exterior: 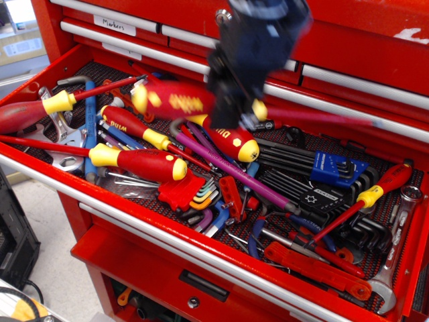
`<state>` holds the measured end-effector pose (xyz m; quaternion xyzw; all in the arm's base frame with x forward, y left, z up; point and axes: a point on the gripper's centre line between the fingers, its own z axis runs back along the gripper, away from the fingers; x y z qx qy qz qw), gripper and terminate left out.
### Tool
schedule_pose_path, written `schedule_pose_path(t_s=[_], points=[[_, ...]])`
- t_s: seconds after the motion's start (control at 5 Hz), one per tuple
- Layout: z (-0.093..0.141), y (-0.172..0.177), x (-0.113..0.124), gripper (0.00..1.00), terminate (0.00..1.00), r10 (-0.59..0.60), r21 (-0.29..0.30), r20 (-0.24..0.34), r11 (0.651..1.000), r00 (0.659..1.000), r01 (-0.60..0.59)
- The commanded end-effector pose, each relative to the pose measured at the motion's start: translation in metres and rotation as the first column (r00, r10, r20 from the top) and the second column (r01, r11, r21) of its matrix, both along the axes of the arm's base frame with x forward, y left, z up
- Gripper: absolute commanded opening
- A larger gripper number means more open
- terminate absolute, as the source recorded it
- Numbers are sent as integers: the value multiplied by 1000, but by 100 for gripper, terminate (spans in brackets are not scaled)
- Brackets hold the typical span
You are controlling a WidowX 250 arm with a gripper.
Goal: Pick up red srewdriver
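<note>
The red screwdriver point(175, 102) has a fat red handle with yellow lettering, a yellow collar and a long thin red shaft point(322, 115) running right. It hangs level in the air above the open drawer's tools, blurred by motion. My gripper point(232, 111) is shut on it where the handle meets the collar, coming down from above. The dark arm hides the middle of the screwdriver.
The red drawer point(167, 235) is packed with tools. A stubby red wiha handle point(231, 139) lies just under the gripper. A red handle with yellow ends point(144, 163) lies in front. Hex key sets point(335, 168) and a wrench point(395, 268) are at the right. Closed drawers stand behind.
</note>
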<state>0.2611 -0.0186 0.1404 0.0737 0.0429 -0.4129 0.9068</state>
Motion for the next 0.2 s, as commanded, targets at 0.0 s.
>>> schedule_pose_path(t_s=[0.0], points=[[43, 14, 21, 0, 100, -145, -1, 52, 989, 988, 145]])
